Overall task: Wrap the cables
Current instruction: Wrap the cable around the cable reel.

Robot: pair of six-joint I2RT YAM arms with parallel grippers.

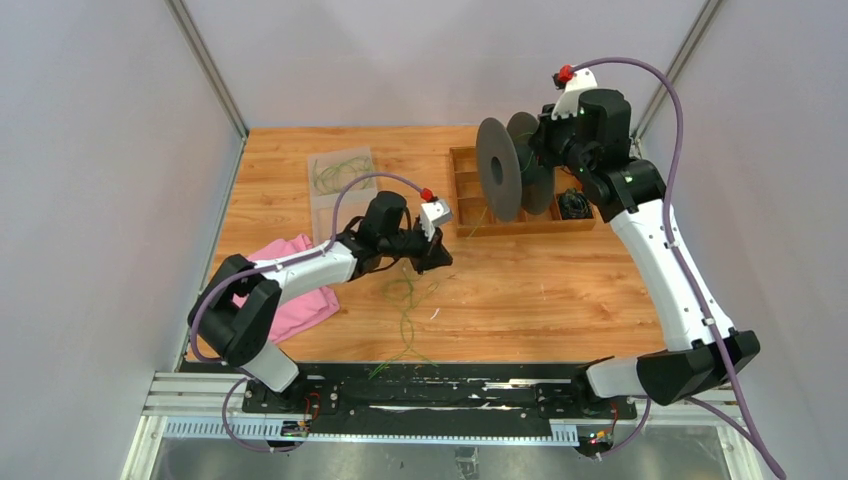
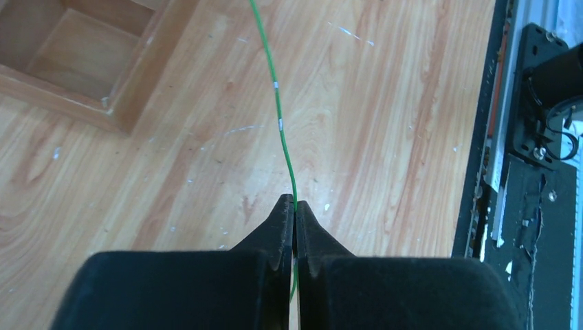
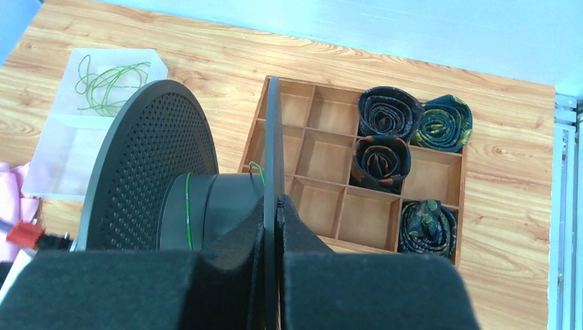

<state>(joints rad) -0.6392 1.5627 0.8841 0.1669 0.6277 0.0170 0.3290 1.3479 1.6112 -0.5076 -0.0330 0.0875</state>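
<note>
A thin green cable runs across the wooden table and ends pinched between the tips of my left gripper, which is shut on it. Seen from above, that gripper hovers mid-table with loose cable loops lying just in front of it. My right gripper is shut on one flange of the big black spool and holds it up over the tray. One turn of green cable lies around the spool's hub.
A clear box holding more coiled green cable lies at the back left. A pink cloth sits under the left arm. The wooden divided tray holds rolled dark ties. A black rail lines the near edge.
</note>
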